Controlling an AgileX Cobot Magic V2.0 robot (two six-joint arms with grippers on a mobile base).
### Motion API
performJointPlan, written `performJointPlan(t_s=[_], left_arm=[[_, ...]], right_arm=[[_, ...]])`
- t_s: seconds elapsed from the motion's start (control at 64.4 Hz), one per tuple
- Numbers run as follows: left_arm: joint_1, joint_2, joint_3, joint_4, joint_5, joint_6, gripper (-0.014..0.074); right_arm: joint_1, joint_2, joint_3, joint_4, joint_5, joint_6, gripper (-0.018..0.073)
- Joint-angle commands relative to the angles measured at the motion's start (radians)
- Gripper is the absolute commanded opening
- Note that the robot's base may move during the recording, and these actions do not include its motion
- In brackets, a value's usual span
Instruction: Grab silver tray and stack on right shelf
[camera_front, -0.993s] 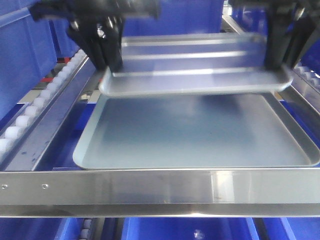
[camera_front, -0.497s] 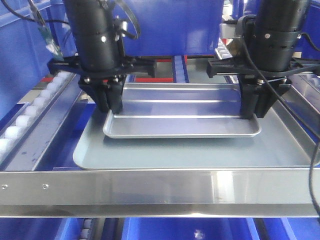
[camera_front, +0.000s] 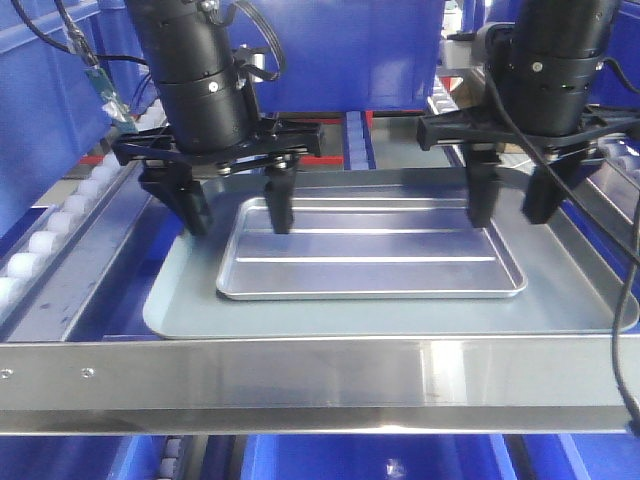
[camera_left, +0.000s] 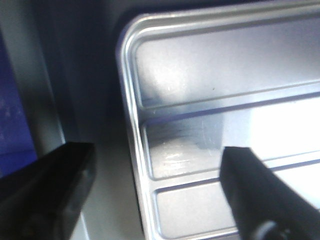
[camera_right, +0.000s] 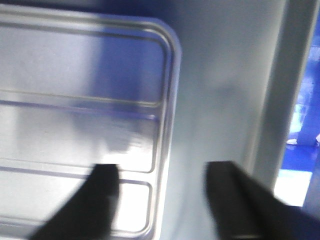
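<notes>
Blur smears my right wrist view; the silver tray (camera_front: 370, 253), shiny, ridged, round-cornered, lies flat inside the larger matte grey tray (camera_front: 560, 300) on the right shelf (camera_front: 300, 375); left gripper (camera_front: 237, 207) and right gripper (camera_front: 512, 198) straddle its ends, jaws spread wide, gripping nothing.

Silver tray (camera_front: 370, 255): shiny stainless steel, rectangular, rounded corners, low raised rim, thin parallel ridges across the floor. Lies flat, floor up, resting inside a larger matte grey tray (camera_front: 560, 310).

Right shelf (camera_front: 300, 385): steel rack level with polished front bar, sloping side rails, and a lane of small white rollers (camera_front: 60, 225) along its left edge.
</notes>
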Motion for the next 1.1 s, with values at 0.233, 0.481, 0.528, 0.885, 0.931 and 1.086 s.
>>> performJointPlan(t_s=[0.233,0.481,0.528,0.885,0.931,1.086], left_arm=[[0.004,-0.128,-0.047,0.012,0.013,0.004,0.0461],[-0.035,-0.349,-0.019,0.097,0.035,0.004,0.0198],[-0.054,-0.394,0.017,0.141,0.035,0.002,0.0145],[-0.095,-0.776,0.542,0.186,-0.299,-0.019,-0.0101],[-0.095,-0.826,0.637,0.186,-0.362,-0.019,-0.0101],[-0.095,-0.980,0.863,0.185,-0.513,-0.019,-0.0101]], right_arm=[[-0.005,-0.121,-0.079,-0.018,0.067,-0.020,0.0619],[-0.002,-0.296,-0.040,-0.018,0.098,-0.077,0.0315],[-0.002,-0.335,-0.004,-0.018,0.089,-0.081,0.0217],[-0.002,-0.757,0.475,-0.027,-0.129,-0.081,0.0055],[-0.002,-0.819,0.561,-0.027,-0.166,-0.081,0.0055],[-0.002,-1.015,0.761,-0.027,-0.265,-0.081,0.0055]])
